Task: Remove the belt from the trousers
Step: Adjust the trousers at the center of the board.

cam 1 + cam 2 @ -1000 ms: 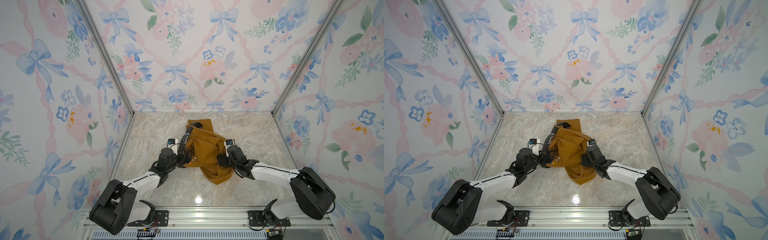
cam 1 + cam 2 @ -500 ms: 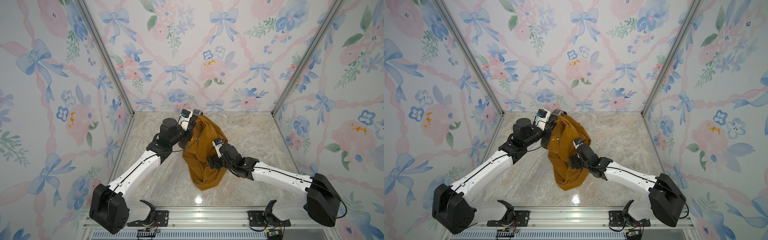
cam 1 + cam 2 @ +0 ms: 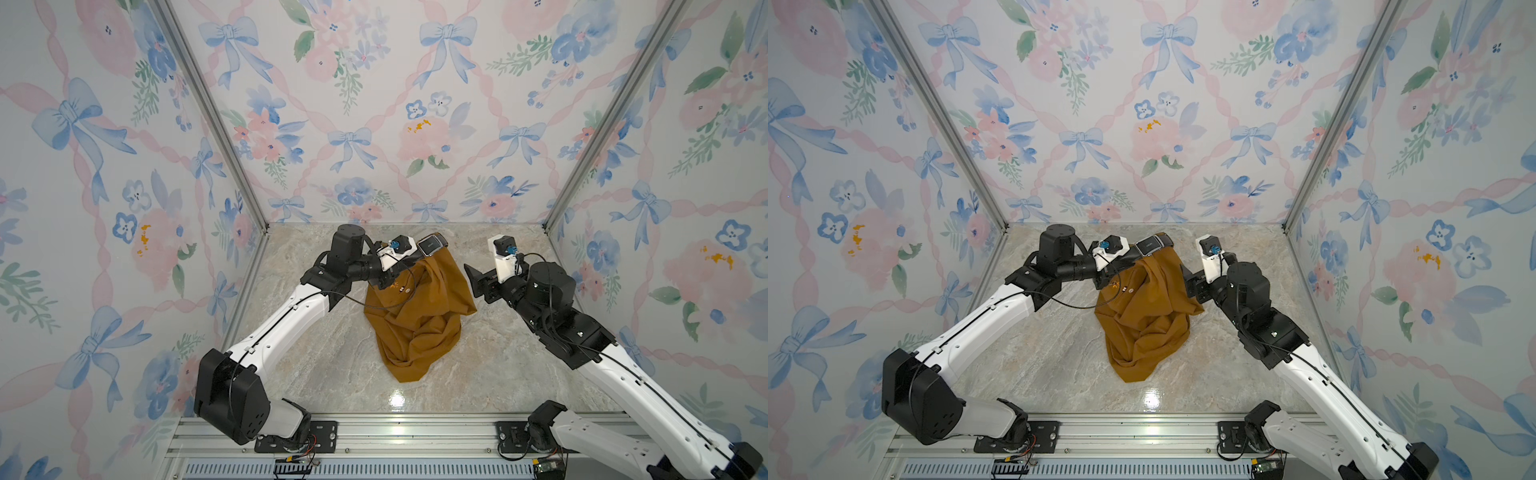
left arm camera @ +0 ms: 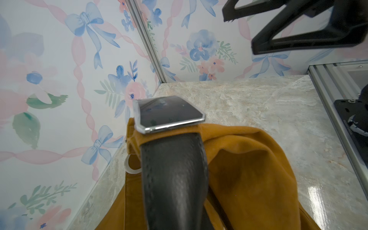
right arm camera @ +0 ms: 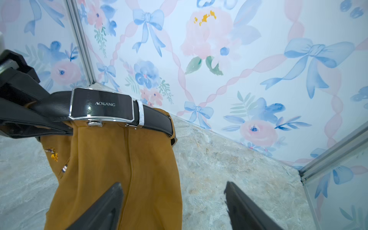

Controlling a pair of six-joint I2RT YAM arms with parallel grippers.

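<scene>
At 12 o'clock on the marble table (image 3: 316, 374), left gripper (image 3: 409, 266) clamps the belt (image 5: 155, 119) beside its buckle (image 3: 430, 246), trousers (image 3: 415, 316) hanging below. Right gripper (image 3: 478, 282) at 3 o'clock, spread, holding nothing.

Belt (image 5: 155, 121): black leather strap, rectangular silver-framed buckle (image 5: 101, 104) with dark glossy face marked AOKANG, white keeper just beside it. Still threaded through waistband, buckle fastened, raised above the marble floor near the back wall; seen in both top views (image 3: 432, 246) (image 3: 1152, 243).

Trousers (image 3: 417, 316): mustard-brown cloth, hanging from the belted waist (image 5: 123, 127), lower part crumpled in folds on the floor. Small embroidered emblem (image 5: 53, 154) and striped tab near the pocket. White ring-like button (image 4: 130, 166) at waistband edge.
</scene>
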